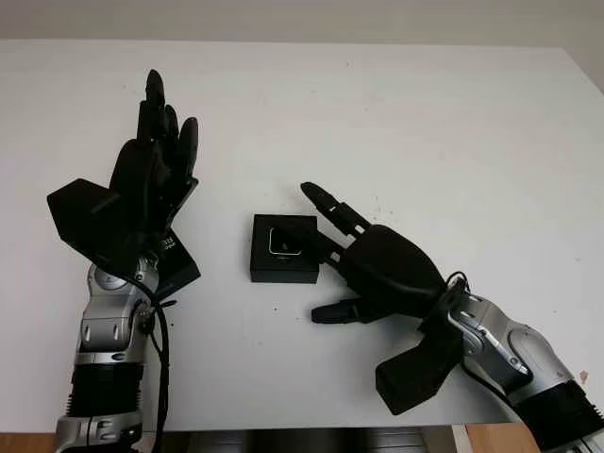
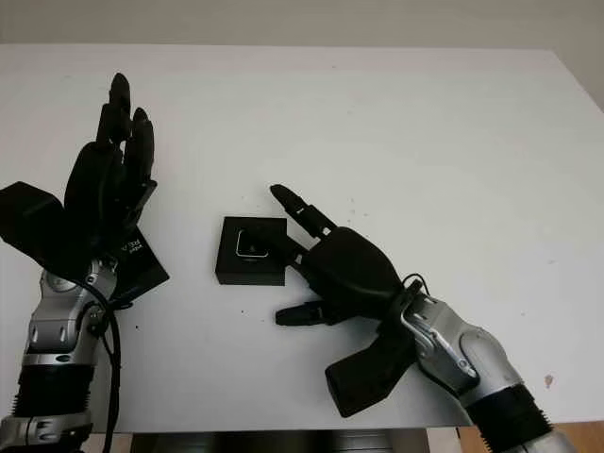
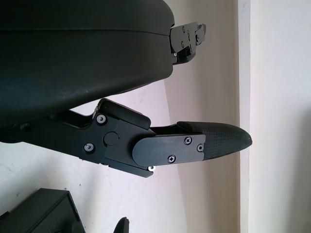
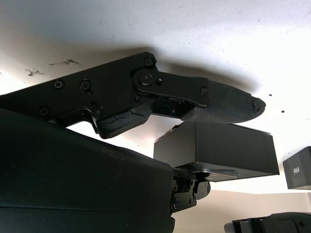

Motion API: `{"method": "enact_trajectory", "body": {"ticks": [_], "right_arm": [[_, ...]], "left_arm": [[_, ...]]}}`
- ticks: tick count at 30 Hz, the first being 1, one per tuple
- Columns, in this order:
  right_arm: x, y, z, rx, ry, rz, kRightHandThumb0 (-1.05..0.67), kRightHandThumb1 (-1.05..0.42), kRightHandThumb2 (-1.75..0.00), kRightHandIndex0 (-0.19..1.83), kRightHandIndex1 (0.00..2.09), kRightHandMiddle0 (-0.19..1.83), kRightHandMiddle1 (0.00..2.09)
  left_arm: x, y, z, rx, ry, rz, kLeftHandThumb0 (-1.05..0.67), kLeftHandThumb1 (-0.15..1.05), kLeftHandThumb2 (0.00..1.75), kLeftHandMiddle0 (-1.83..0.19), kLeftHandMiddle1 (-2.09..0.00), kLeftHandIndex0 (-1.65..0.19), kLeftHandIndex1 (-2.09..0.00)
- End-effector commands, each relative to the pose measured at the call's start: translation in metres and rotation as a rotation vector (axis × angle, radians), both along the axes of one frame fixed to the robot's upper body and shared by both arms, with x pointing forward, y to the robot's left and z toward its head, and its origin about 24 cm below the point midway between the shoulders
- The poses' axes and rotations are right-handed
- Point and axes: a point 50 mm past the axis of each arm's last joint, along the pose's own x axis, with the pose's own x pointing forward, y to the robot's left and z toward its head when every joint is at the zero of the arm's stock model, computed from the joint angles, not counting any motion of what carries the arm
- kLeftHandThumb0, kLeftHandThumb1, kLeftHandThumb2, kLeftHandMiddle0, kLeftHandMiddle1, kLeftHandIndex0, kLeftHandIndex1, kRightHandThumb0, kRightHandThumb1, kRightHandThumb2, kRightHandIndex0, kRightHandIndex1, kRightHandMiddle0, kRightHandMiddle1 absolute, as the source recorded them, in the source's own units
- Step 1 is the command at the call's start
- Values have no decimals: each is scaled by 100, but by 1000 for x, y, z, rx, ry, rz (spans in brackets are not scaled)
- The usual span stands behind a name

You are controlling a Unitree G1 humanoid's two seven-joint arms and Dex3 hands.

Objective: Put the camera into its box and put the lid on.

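Left eye view: camera (image 1: 284, 242) sits in its box (image 1: 283, 249) — right hand (image 1: 363, 260) open beside it; left hand (image 1: 151, 179) open over the lid (image 1: 175, 264).

Left hand (image 1: 151, 179) raised at the left of the scene, open, palm turned inward, forearm rising from the near edge. Right hand (image 1: 363, 264) low at centre-right, open, holding nothing, its forearm entering from the near right corner.

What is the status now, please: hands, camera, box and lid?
Left hand open, raised over the lid. Right hand open, beside the box, one finger reaching over its top. Camera already in box; lid not yet on. Nothing in the way.
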Motion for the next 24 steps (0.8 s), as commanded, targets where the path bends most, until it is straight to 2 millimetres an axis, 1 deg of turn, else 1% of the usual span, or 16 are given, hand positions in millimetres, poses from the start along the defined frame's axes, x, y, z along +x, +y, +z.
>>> {"method": "enact_trajectory", "body": {"ticks": [1, 2, 5, 8, 11, 12, 14, 15, 20, 24], "right_arm": [[-2, -2, -3, -27, 14, 1, -91, -105, -64, -19, 0, 21, 21], [-2, -1, -3, -11, 18, 0, -91, -105, -64, -19, 0, 18, 20], [0, -2, 1, 98, 39, -22, -88, -105, -63, -19, 0, -3, 9], [3, -3, 6, 254, 67, -43, -84, -105, -61, -19, 0, -12, 4], [10, -6, 14, 449, 109, -72, -79, -105, -61, -19, 0, -18, 1], [12, -7, 16, 516, 134, -79, -78, -105, -61, -19, 0, -19, 0], [18, -10, 22, 716, 216, -105, -76, -105, -59, -19, 0, -19, 1], [20, -11, 24, 770, 243, -113, -76, -105, -60, -19, 0, -19, 0], [30, -19, 34, 898, 320, -176, -77, -105, -65, -19, 0, -18, 2], [37, -25, 43, 941, 313, -197, -75, -105, -69, -14, 4, -16, 5]], "left_arm": [[-3, 1, 0, 0, -7, 3, -78, 105, 48, 19, 0, 19, 0], [-3, 1, 0, 4, -6, 3, -78, 105, 49, 19, 0, 19, 0], [-2, 1, 1, 6, -8, 2, -78, 105, 49, 19, 0, 19, 0], [-3, 2, 1, 10, -9, 3, -79, 105, 49, 19, 0, 19, 0], [-3, 3, 2, 19, -7, 3, -79, 105, 50, 19, 0, 19, 0], [-4, 4, 2, 18, -6, 0, -79, 105, 51, 19, 0, 19, 0], [-5, 6, 5, 24, -13, 0, -78, 105, 51, 19, 0, 19, 0], [-5, 6, 6, 28, -17, 1, -76, 105, 52, 19, 0, 19, 0], [-11, 13, 16, 92, -49, -6, -76, 105, 60, 19, 0, 19, 0], [-20, 23, 23, 124, -85, 15, -77, 105, 57, 19, 0, 19, 0]]}}
